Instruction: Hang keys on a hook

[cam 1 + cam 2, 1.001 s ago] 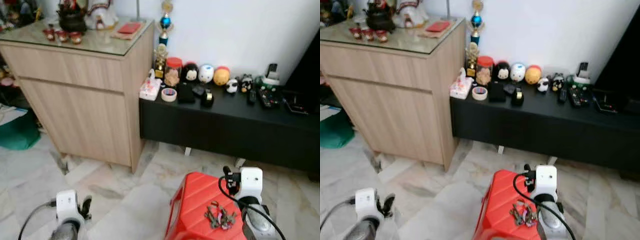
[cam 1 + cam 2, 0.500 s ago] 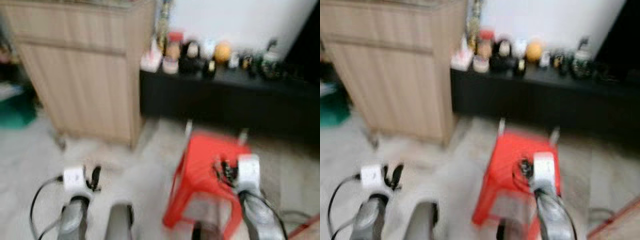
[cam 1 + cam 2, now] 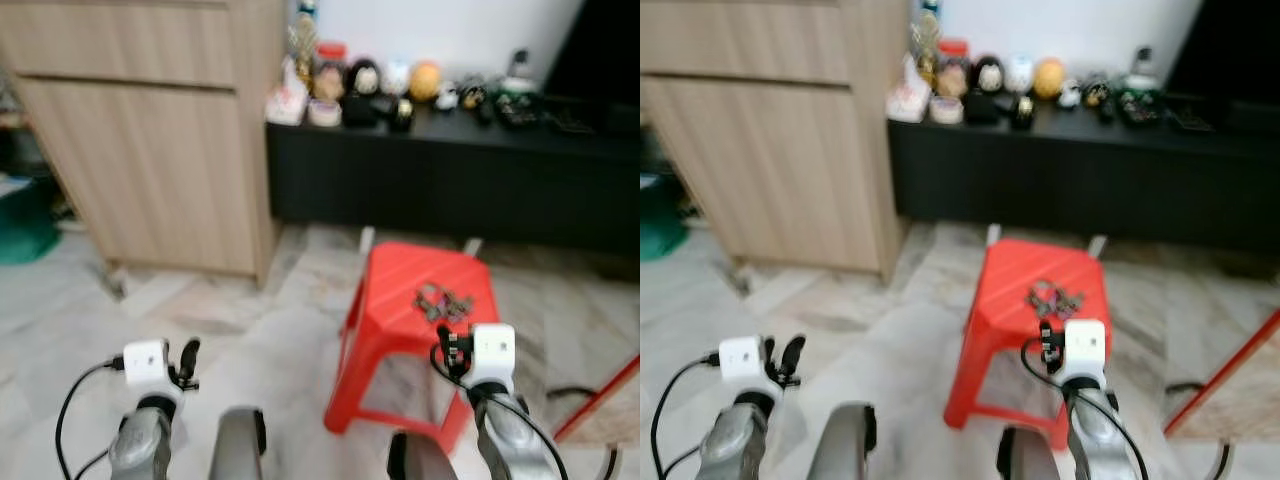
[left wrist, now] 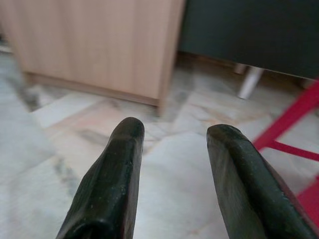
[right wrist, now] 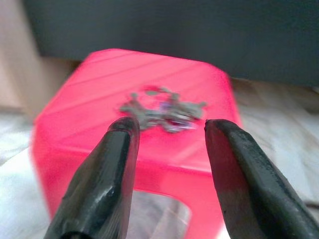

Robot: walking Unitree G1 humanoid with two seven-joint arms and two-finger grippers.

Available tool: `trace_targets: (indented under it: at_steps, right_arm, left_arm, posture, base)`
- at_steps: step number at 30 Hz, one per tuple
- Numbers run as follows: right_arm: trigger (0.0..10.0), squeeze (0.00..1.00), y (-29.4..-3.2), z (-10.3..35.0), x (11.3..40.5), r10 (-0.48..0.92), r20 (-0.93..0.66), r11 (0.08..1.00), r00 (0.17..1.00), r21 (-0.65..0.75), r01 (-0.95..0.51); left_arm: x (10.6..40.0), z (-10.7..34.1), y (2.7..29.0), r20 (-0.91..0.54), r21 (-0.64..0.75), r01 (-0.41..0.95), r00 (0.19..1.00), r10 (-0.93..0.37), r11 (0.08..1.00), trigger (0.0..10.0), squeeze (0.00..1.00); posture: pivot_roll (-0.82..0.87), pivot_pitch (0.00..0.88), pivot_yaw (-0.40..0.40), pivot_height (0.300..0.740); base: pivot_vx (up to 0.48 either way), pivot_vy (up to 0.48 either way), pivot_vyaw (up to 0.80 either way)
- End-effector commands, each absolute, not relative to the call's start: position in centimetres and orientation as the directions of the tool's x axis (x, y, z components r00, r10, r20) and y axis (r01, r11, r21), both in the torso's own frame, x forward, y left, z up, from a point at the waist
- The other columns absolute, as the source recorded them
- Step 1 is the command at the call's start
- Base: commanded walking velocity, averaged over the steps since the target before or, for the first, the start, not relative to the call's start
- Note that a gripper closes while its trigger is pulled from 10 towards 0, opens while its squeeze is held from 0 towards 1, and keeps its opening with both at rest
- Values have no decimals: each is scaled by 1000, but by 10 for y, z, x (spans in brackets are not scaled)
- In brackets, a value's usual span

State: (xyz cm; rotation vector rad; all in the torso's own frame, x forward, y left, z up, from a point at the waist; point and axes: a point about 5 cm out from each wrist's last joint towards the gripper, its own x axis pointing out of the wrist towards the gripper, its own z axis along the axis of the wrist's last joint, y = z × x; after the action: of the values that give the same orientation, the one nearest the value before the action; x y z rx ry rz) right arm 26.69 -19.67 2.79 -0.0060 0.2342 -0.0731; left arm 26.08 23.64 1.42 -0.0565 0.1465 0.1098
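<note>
The keys (image 3: 442,301) lie in a loose bunch on the top of a red stool (image 3: 400,300), near its middle; the stool stands on a pale marble floor (image 3: 250,320), in front of a long black low surface (image 3: 450,180) against the wall, which carries a row of small figurines and jars (image 3: 365,80) along its left end; a light wooden cabinet (image 3: 150,130) stands just beside that surface's left end. The right hand (image 5: 167,137) hovers before the stool's near edge, its two black fingers (image 5: 104,174) spread apart with nothing between them, the keys lying beyond their tips; the left hand (image 4: 174,137) hangs low over the floor, well apart from the stool, fingers likewise parted and holding nothing.
</note>
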Motion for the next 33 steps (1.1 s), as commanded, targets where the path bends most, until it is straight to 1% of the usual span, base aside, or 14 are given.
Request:
trace_targets:
  at_steps: [1, 4, 7, 9, 13, 18, 19, 20, 25, 33]
  right_arm:
    - [10000, 0, -202, 28, 270, -101, -245, 994, 964, 6, 106]
    - [10000, 0, -203, 28, 272, -112, -258, 992, 960, 20, 121]
    - [10000, 0, -203, 29, 273, -107, -255, 993, 961, 14, 114]
    - [10000, 0, -201, 31, 274, -98, -225, 994, 969, 27, 107]
    - [10000, 0, -199, 32, 274, -85, -230, 996, 970, 18, 92]
    - [10000, 0, -195, 33, 276, -50, -224, 999, 973, 7, 53]
    - [10000, 0, -193, 34, 277, -27, -213, 1000, 977, -4, 27]
    - [10000, 0, -192, 36, 277, -21, -202, 1000, 979, -16, 18]
    - [10000, 0, -190, 35, 277, -18, -208, 1000, 978, 9, 21]
    - [10000, 0, -190, 34, 277, -9, -213, 1000, 977, 6, 11]
  left_arm:
    - [266, 18, 231, -136, -61, -96, 987, 87, 993, 10000, 0]
    - [265, 17, 231, -138, -62, -94, 987, 85, 994, 10000, 0]
    - [266, 17, 231, -138, -62, -92, 987, 83, 994, 10000, 0]
    - [266, 17, 231, -139, -63, -91, 987, 82, 994, 10000, 0]
    - [266, 18, 231, -140, -64, -91, 987, 81, 994, 10000, 0]
    - [267, 18, 231, -139, -66, -90, 987, 80, 994, 10000, 0]
    - [267, 18, 231, -139, -67, -91, 987, 81, 994, 10000, 0]
    - [267, 18, 231, -141, -67, -91, 987, 81, 994, 10000, 0]
    - [267, 17, 231, -144, -67, -93, 986, 82, 993, 10000, 0]
    - [268, 17, 230, -149, -70, -87, 986, 76, 994, 10000, 0]
  posture:
    - [55, 0, -83, 571]
    - [55, 0, -83, 571]
    - [54, 0, -83, 571]
    - [54, 0, -83, 571]
    - [55, 0, -83, 571]
    - [54, 0, -83, 571]
    - [54, 0, -83, 571]
    - [54, 0, -83, 571]
    - [55, 0, -84, 571]
    - [56, 0, -83, 571]
  base:
    - [330, 0, 0]
    - [346, 0, 0]
    - [356, 0, -573]
    - [356, 0, 0]
    - [364, 0, 0]
    - [366, 0, 0]
    - [368, 0, 0]
    - [364, 0, 594]
    - [355, 0, 703]
    - [280, 0, 0]
